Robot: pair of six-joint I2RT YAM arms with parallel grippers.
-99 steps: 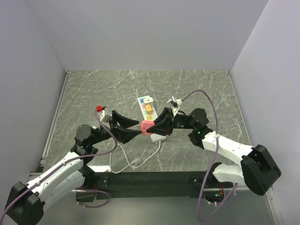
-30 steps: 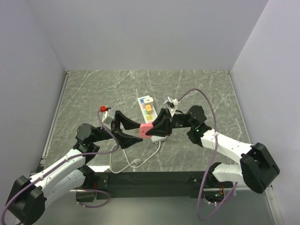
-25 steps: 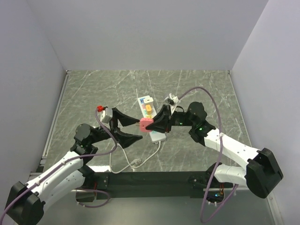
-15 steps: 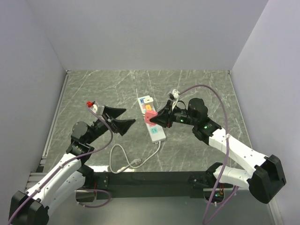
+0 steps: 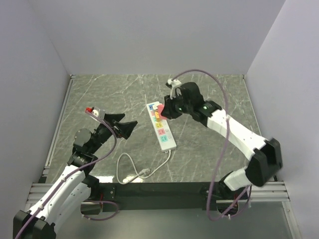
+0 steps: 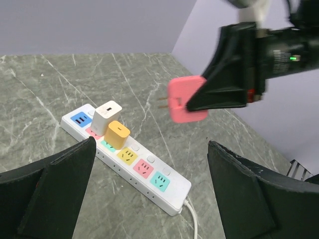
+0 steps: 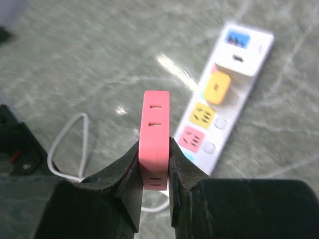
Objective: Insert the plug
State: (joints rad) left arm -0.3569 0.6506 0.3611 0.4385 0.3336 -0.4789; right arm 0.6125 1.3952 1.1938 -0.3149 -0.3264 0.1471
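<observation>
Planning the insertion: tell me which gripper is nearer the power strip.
Right. The right gripper, holding the pink plug, is by the far end of the power strip; the left gripper is off to its left, open.

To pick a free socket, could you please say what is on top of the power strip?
A white adapter and an orange adapter sit on the power strip, covering their sockets. The yellow socket, pink socket and teal socket are bare.

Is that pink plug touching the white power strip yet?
Apart. The left wrist view shows the pink plug held aloft by the right end effector, prongs bare, with a clear gap to the power strip.
</observation>
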